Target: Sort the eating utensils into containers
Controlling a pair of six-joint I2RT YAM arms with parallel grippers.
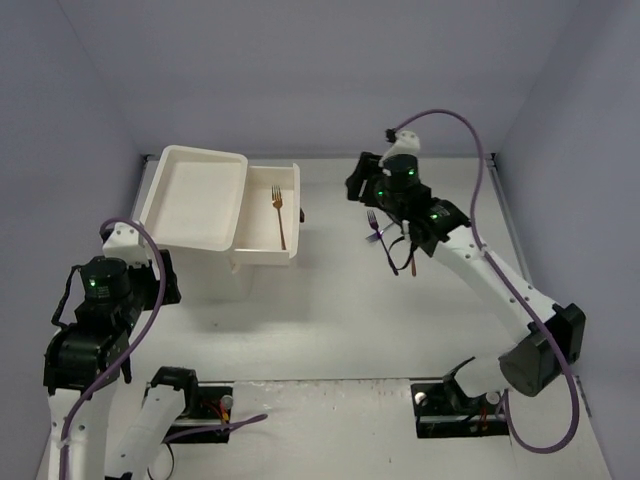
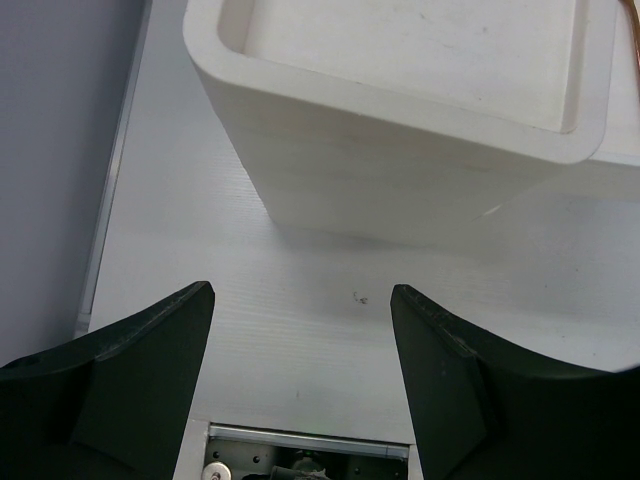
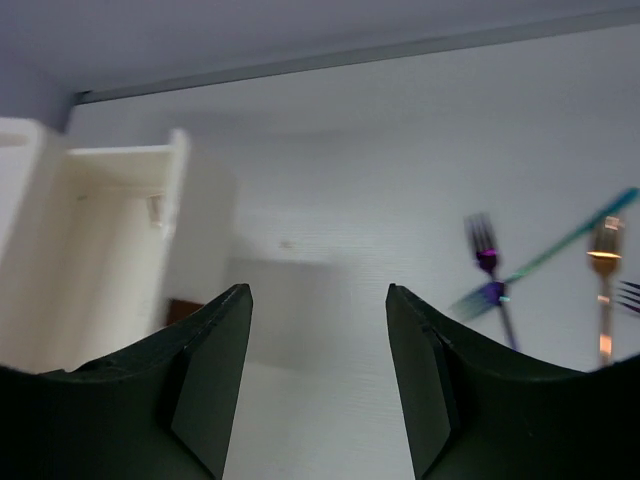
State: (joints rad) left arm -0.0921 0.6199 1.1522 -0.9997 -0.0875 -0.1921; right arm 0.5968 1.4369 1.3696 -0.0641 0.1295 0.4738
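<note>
A: Which arm was nearer the loose cutlery?

B: The right one. Its right gripper point(image 3: 318, 300) stood half open with nothing between the fingers. The left gripper point(image 2: 300, 300) was spread wider and also empty, low in the left of the overhead frame and facing the side of the drawer unit point(image 2: 400, 130), well apart from any utensil on the table point(image 1: 330, 310).

A: Where did the pieces lie from the right gripper?

B: Off to one side, not between the fingers. In the wrist view a purple fork point(image 3: 487, 262) sat in the right half of the frame, beyond the right-hand finger. A teal fork point(image 3: 565, 245) slanted across it, and a gold piece point(image 3: 603, 285) lay near the right edge. From above, the fork showed just below the gripper and partly under the arm.

A: And the fork's long axis?

B: Nearly upright in the wrist frame, tines at the top and the handle running down. The finger gap ran left to right, so I judged the opening already crossed the handle. The gripper would mainly need to shift toward the right of that frame.

A: And the destination?

B: The pulled-out drawer point(image 1: 268, 256) at upper left of centre, where a gold fork point(image 1: 279, 215) lay lengthwise.
</note>
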